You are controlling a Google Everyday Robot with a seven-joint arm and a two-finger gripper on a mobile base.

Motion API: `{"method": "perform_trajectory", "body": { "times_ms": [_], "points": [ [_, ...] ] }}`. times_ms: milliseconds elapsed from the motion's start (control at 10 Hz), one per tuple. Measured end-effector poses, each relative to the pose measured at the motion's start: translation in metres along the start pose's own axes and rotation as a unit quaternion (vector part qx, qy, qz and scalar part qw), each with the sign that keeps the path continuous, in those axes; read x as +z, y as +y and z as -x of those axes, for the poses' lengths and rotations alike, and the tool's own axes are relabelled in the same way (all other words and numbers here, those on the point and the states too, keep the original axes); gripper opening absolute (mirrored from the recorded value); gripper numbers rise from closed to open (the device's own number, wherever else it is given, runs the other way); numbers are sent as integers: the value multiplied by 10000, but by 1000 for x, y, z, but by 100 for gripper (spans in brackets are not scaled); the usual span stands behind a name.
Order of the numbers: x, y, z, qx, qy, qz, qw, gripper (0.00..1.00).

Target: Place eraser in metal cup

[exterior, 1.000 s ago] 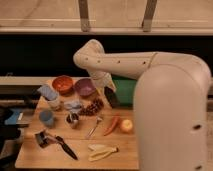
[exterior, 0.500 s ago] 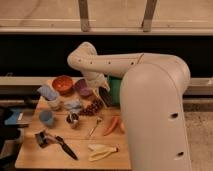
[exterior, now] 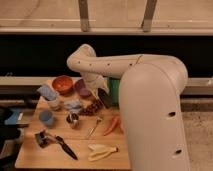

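Near the far edge of the light wooden worktop (exterior: 30, 155), the white robot arm is seen to have swung leftward over the last second, so that its bulk now hides the right side and the gripper (exterior: 102, 96) has been carried towards the purple bowl (exterior: 81, 88). The jaws are closed on the flat black rectangular eraser (exterior: 105, 98), which is held tilted well above the surface, beside the green container (exterior: 115, 90). The small shiny metal cup (exterior: 73, 119) stands upright nearer the front-left, well apart from the eraser, just beside the blue cup (exterior: 46, 117). The eraser is judged lifted and in transit; the placing is not yet done.
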Motion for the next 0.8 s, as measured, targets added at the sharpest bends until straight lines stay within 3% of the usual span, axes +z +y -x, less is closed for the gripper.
{"method": "perform_trajectory", "body": {
  "times_ms": [200,400,700,800],
  "points": [
    [15,36,13,-203,-79,48,9998,0],
    [15,46,16,-299,-183,90,9993,0],
    [-22,73,30,-630,-568,273,9960,0],
    [-36,84,34,-767,-729,441,9934,0]
  ]
}}
